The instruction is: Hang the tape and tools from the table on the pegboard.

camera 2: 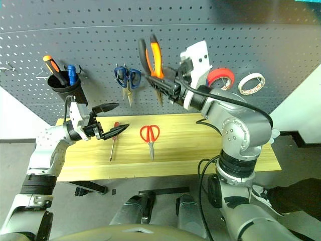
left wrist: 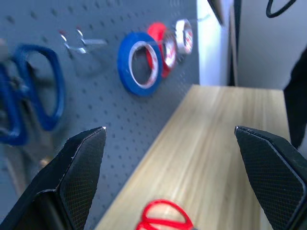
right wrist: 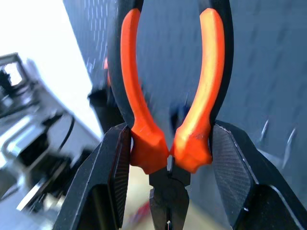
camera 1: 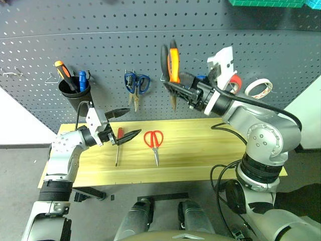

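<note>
Against the pegboard (camera 1: 210,30), the right pincer (camera 1: 176,86) is clamped on the pliers (camera 1: 172,63), handles up at twelve o'clock beside a bare hook, so the hanging step is in hand; next, I judge, the spread handles must slip over that hook. On the surface (camera 1: 200,150), red scissors (camera 1: 154,140) and screwdriver (camera 1: 118,145) wait, the left pincer (camera 1: 123,125) spread apart and empty high above the table. The whitish tape (camera 1: 259,88) already hangs at three o'clock.

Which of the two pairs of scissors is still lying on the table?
The red-handled scissors lie flat on the table, blades pointing toward the near edge. The blue-handled scissors already hang from a hook on the pegboard.
</note>
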Available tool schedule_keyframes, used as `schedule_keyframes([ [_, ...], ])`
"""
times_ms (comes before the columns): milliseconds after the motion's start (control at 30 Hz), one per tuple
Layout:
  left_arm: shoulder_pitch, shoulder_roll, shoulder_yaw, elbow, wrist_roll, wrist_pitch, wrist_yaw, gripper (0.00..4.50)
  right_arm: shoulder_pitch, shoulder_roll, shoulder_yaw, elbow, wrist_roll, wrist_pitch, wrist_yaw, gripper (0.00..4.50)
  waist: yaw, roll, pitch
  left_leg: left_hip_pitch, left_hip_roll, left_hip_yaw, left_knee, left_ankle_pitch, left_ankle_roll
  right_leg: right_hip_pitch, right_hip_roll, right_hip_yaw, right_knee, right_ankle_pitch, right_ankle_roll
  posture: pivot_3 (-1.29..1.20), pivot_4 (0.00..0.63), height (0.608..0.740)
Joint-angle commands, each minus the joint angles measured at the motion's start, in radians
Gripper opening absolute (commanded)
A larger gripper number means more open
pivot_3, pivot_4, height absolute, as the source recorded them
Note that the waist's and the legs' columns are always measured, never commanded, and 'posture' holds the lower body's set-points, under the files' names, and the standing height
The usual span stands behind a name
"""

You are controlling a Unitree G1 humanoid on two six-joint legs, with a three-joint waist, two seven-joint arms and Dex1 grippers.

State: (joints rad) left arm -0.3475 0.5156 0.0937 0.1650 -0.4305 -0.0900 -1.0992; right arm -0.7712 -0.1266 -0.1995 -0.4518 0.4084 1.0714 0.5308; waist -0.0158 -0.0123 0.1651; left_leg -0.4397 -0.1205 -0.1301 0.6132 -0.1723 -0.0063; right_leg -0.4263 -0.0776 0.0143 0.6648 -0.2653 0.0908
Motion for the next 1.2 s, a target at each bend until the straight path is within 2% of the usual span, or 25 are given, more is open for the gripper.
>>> schedule_keyframes([
  [33,-0.039,0.003,0.041,0.002,-0.043,-0.001,-0.001,4.5,-0.075,0.049,0.024,0.088,-0.041,-0.17,-0.102,2.11,-0.003,0.001,-0.005,0.0,0.0,0.0,0.0,0.001,0.0,0.0,0.001,0.0,0.0,0.002,0.0,0.0,0.043,0.74],
  [167,-0.062,0.018,0.068,0.029,-0.069,0.012,-0.018,4.5,-0.151,0.099,0.084,0.283,-0.132,-0.358,-0.21,2.11,-0.007,0.003,-0.012,0.008,0.002,0.002,-0.003,0.004,-0.002,0.006,0.003,0.002,0.0,0.004,-0.002,0.01,0.035,0.74],
  [267,-0.065,0.038,0.073,0.013,-0.092,0.059,-0.039,4.5,-0.201,0.112,0.128,0.432,-0.192,-0.475,-0.255,2.11,-0.007,0.004,-0.013,0.014,0.01,0.004,-0.003,0.004,-0.003,0.011,0.013,0.003,-0.002,0.006,-0.007,0.03,0.034,0.74],
  [600,-0.042,0.088,0.164,-0.126,-0.211,0.245,0.031,4.5,-0.351,0.132,0.137,0.848,-0.259,-0.743,-0.34,2.11,0.001,0.0,-0.021,0.016,0.017,0.003,-0.02,0.018,-0.013,0.002,0.018,0.005,-0.002,0.012,-0.016,0.1,0.036,0.74],
  [900,-0.012,0.13,0.225,-0.191,-0.252,0.32,0.069,4.5,-0.419,0.169,0.148,1.018,-0.274,-0.873,-0.376,2.11,0.005,0.0,-0.021,0.016,0.028,0.005,-0.021,0.021,-0.018,0.0,0.03,0.007,-0.003,0.017,-0.025,0.14,0.034,0.74],
  [1200,-0.006,0.131,0.238,-0.221,-0.24,0.318,0.095,4.5,-0.43,0.193,0.153,1.168,-0.295,-0.979,-0.394,2.11,0.006,0.0,-0.021,0.02,0.032,0.005,-0.024,0.025,-0.024,0.002,0.034,0.006,-0.003,0.02,-0.036,0.15,0.034,0.74],
])
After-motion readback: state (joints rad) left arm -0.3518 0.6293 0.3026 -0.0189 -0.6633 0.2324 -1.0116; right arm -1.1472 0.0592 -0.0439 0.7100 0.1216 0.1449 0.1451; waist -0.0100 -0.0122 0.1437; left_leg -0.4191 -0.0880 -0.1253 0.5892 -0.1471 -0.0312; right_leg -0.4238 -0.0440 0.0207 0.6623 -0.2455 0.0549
